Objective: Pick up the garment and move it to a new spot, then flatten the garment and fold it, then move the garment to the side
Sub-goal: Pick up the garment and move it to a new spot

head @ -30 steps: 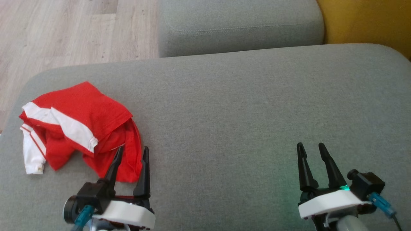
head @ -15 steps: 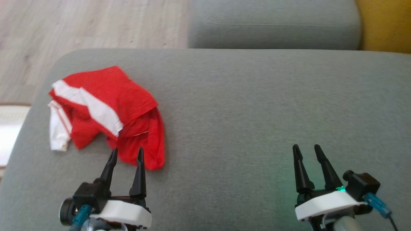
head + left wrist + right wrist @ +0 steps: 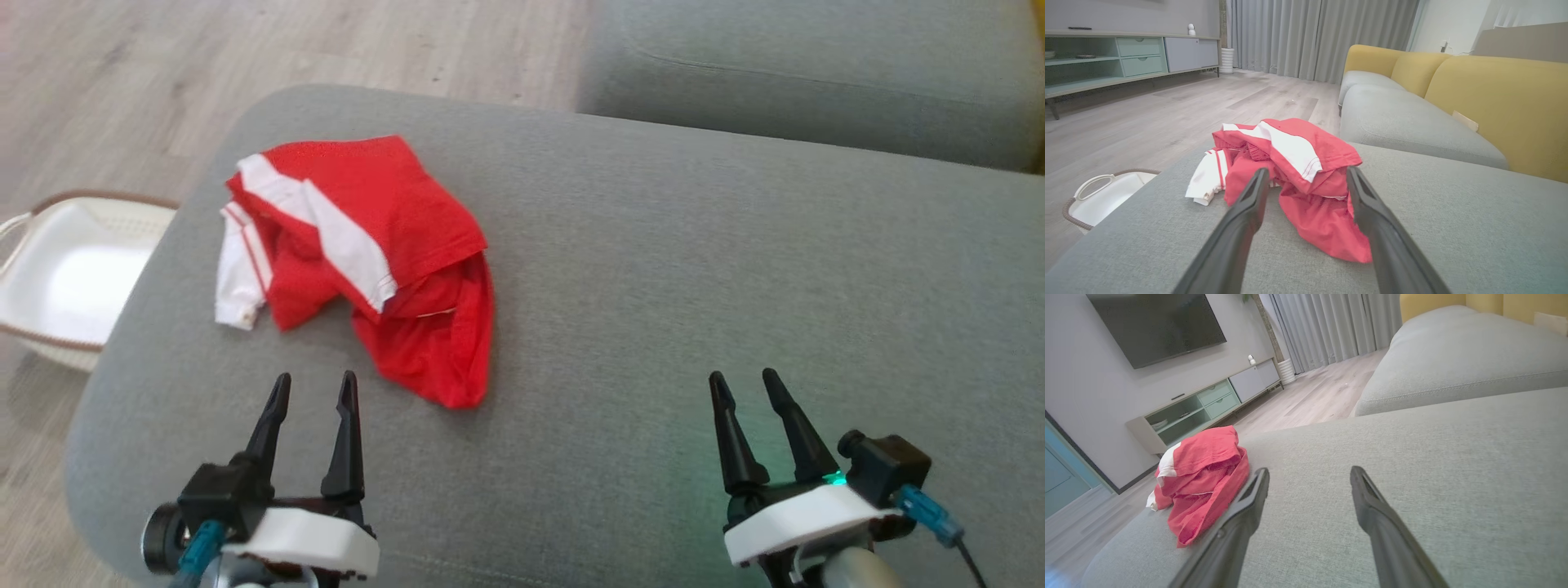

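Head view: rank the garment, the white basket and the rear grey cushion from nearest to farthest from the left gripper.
1. garment, just ahead of the left gripper, slightly right.
2. white basket, on the floor to its left.
3. rear grey cushion, far ahead and right.

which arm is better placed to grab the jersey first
Left. The left gripper is open and sits just short of the crumpled garment, which lies straight ahead of it in the left wrist view. The right gripper, also open, is far across the grey cushion from it.
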Motion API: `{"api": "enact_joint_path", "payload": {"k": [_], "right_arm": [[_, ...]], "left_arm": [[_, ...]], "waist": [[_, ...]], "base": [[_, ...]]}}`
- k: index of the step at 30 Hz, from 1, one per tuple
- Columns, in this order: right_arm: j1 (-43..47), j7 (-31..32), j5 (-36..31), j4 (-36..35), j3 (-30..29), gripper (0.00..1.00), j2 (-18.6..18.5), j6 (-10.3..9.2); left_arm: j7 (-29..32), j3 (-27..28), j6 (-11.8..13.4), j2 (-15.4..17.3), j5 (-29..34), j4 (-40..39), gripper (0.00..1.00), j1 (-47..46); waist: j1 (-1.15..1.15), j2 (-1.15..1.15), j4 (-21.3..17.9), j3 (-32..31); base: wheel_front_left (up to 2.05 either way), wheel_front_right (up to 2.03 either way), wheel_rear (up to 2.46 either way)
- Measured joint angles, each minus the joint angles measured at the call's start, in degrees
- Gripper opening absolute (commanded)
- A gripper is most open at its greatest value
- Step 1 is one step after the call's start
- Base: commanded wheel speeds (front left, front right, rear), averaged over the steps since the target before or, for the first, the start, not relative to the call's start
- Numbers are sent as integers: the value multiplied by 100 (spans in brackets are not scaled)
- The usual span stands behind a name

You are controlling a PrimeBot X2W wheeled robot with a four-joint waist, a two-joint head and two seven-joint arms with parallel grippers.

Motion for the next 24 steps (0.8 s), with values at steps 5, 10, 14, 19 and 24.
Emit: {"api": "enact_joint_path", "payload": {"k": [5,10,14,19,24], "right_arm": [[-12,1,41,70,71,100,0,1],[-13,1,41,76,75,100,0,0],[-61,0,42,96,86,100,0,0],[-285,0,37,88,69,100,-2,0],[-453,0,-36,70,-5,100,-7,0]], "left_arm": [[0,45,23,0,0,0,100,0],[0,99,91,-1,0,0,100,0],[0,155,81,-1,96,-1,100,-12],[-9,321,-170,-3,253,116,100,-289],[-24,407,-580,113,350,724,100,-1144]], "waist": [[0,0,209,21],[0,0,283,74],[0,0,250,147],[0,0,133,342],[0,0,-44,624]], "base": [[0,0,0],[0,0,0],[0,0,0],[0,0,0],[0,0,0]]}}
